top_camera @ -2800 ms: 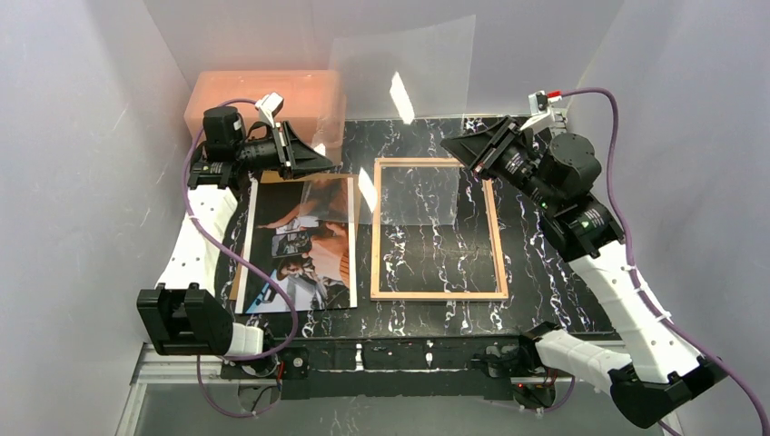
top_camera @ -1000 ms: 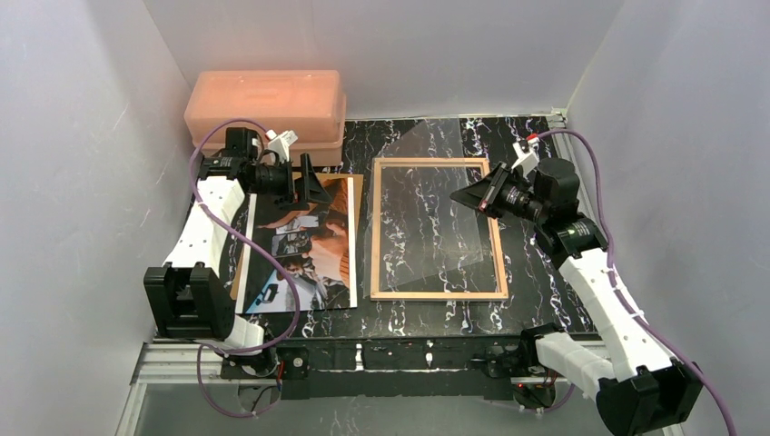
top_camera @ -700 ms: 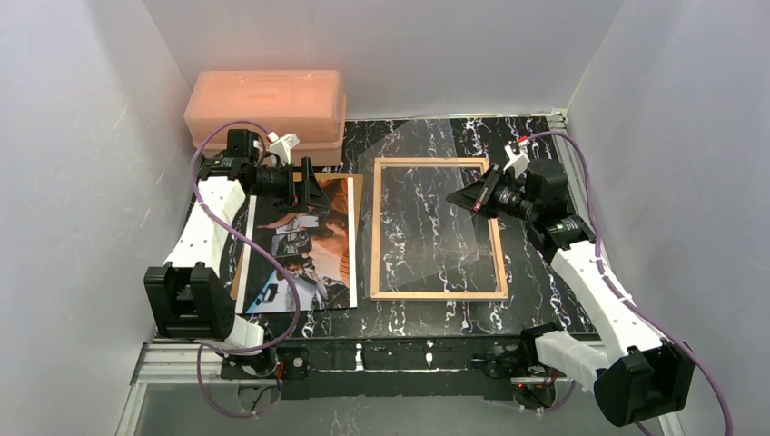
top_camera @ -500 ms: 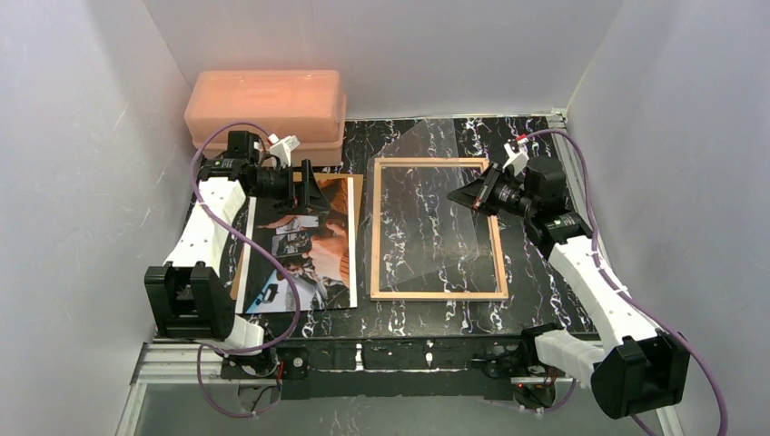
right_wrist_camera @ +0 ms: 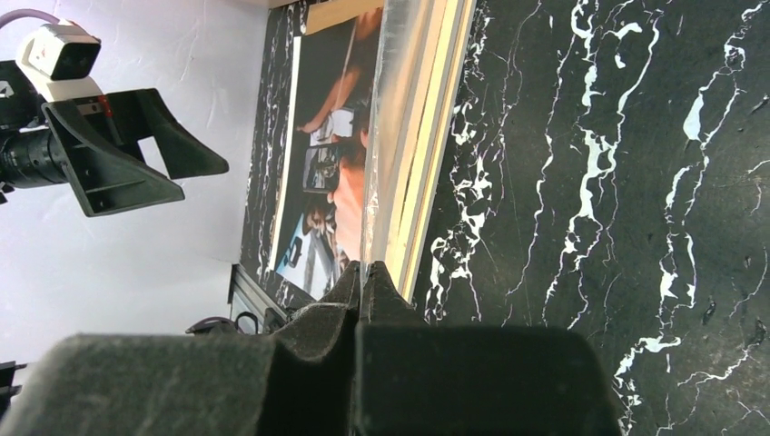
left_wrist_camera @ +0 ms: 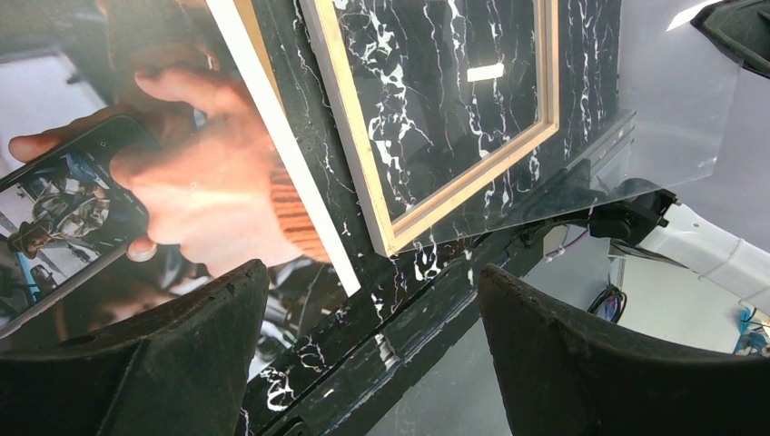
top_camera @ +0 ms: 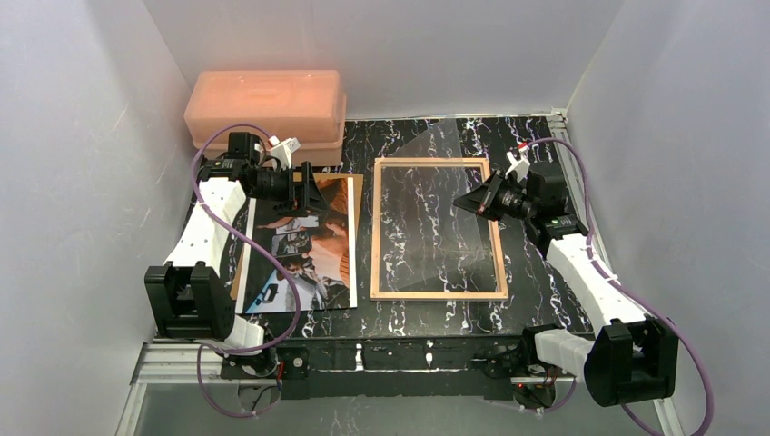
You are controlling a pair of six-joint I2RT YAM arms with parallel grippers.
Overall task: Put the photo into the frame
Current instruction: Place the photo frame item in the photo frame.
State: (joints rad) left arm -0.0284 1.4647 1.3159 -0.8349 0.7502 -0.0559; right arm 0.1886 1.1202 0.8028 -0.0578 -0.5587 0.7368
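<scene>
The photo (top_camera: 304, 250) lies picture side up on the table's left, also in the left wrist view (left_wrist_camera: 182, 182). At the table's middle, the frame (top_camera: 436, 294) lies flat with its tan wood showing. My right gripper (top_camera: 463, 202) is shut on the right edge of a clear pane (top_camera: 436, 209), which slants low over the frame. In the right wrist view the pane (right_wrist_camera: 399, 109) runs edge-on out of the pinched fingertips. My left gripper (top_camera: 313, 189) hangs open and empty over the photo's far end, its fingers (left_wrist_camera: 227, 309) wide apart.
A pink plastic box (top_camera: 263, 104) stands at the back left, just behind the left arm. A brown backing board (top_camera: 357, 182) lies under the photo, with its edges sticking out. White walls close in both sides and the back.
The pane has come down from upright at the back to a low slant over the frame, and my right gripper has drawn slightly right. My left gripper has let go of the pane and moved over the photo.
</scene>
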